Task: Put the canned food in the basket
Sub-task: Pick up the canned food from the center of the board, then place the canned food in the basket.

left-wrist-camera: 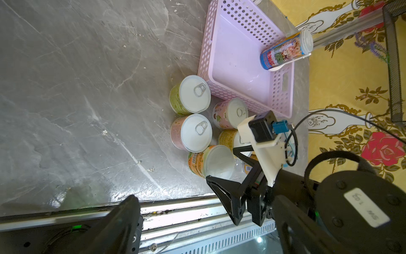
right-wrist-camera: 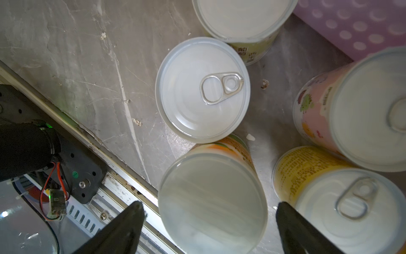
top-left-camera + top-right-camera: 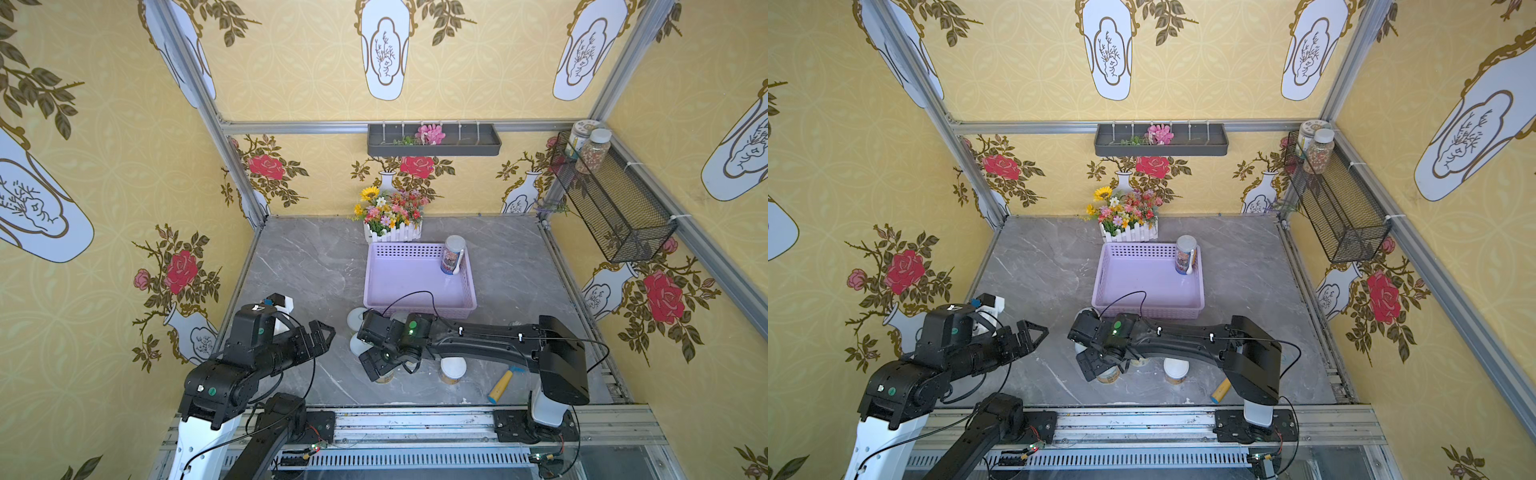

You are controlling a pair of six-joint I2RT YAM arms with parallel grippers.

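Presently one tall can (image 3: 452, 255) stands in one basket (image 3: 399, 282); six cans (image 1: 190, 94) show outside.

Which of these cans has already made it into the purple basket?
Only the tall white-lidded can, standing in a far corner of the basket; the short cans sit on the table outside it.

Your lavender basket (image 3: 409, 282), shallow with perforated walls, sits flat on the table and holds one item: the tall can (image 3: 452, 255), white-lidded and upright in its 1 o'clock corner. The others stand upright on the table, packed close at the basket's 7 o'clock. You'll see a green-label can (image 1: 190, 95) just beside the basket's corner, a pink-label can (image 1: 193, 133), a floral-print can (image 1: 230, 113) and a yellow-label can (image 1: 227, 137), all with pull-tab tops, plus an orange-label can (image 1: 211, 161) under a white plastic lid. Another white-lidded can (image 3: 453, 369) stands apart at 6 o'clock.
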